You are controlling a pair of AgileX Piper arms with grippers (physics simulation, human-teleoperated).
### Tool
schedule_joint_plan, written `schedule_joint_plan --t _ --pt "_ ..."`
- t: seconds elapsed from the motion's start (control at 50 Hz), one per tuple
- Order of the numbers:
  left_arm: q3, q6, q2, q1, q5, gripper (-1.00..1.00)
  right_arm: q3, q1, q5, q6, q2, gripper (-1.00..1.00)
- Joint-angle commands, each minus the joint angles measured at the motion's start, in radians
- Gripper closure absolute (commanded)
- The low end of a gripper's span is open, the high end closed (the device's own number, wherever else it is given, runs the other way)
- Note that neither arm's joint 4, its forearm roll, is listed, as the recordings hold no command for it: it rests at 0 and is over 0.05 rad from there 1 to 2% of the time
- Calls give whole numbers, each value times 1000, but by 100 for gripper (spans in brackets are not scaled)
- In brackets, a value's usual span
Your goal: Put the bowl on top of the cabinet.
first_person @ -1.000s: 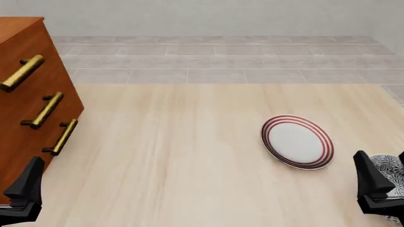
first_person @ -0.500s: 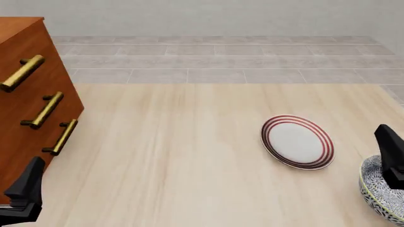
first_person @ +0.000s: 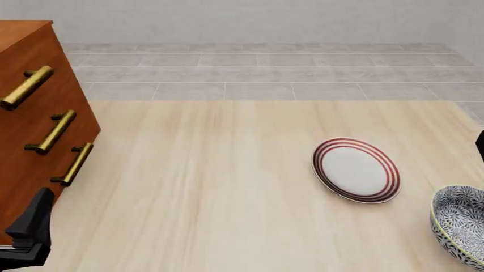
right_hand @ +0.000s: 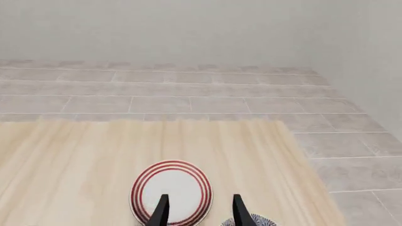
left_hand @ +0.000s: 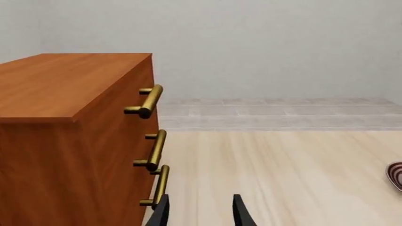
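The bowl, black-and-white patterned with a pale rim, sits on the table at the front view's right edge, partly cut off. In the right wrist view only a sliver of the bowl shows past one fingertip. The reddish-brown cabinet with brass handles stands at the far left, and its flat top shows in the left wrist view on the cabinet. My right gripper is open and empty, high above the plate and bowl; the front view shows just a black tip of it. My left gripper stands open and empty beside the cabinet's front.
A flat white plate with red rings lies just left of the bowl and shows under the right gripper as the plate. The table's far edge meets a grey tiled floor. The table's right edge runs close to the bowl.
The right gripper has lifted and drawn off to the right, almost leaving the front view and uncovering the bowl. The bowl, plate and left arm have stayed put.
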Motion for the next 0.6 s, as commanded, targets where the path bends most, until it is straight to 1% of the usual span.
schedule_joint_plan --t 0.02,0.04,0.06,0.14,0.16,0.22,0.26,0.3,0.44,0.46,0.52,0.6 --pt "1 -1 1 -3 -2 -100 -72 -47 101 -51 54 -100" --pt "2 0 2 -4 -2 -100 -75 -55 109 -62 67 -100" --pt "2 1 2 -4 -1 -100 -88 -52 117 -44 55 -100" --pt "3 2 5 -8 -3 -100 -122 -72 147 -32 64 -100" --pt "3 2 5 -8 -3 -100 -139 -77 160 -37 64 -100" --pt "3 5 5 -9 -3 -100 -136 -87 166 -51 74 -100" --pt "3 6 7 -10 -4 -100 -141 -87 175 -45 80 -100" --pt "3 5 7 -9 -5 -100 -146 -104 185 -51 100 -100" --pt "3 6 7 -10 -6 -100 -184 -113 221 -27 107 -100" --pt "3 6 9 -11 -7 -100 -191 -112 229 -11 112 -100" --pt "5 7 18 -14 -16 -100 -205 -119 243 -14 119 -100" --pt "4 7 15 -16 -13 -100 -219 -152 266 -16 147 -100"
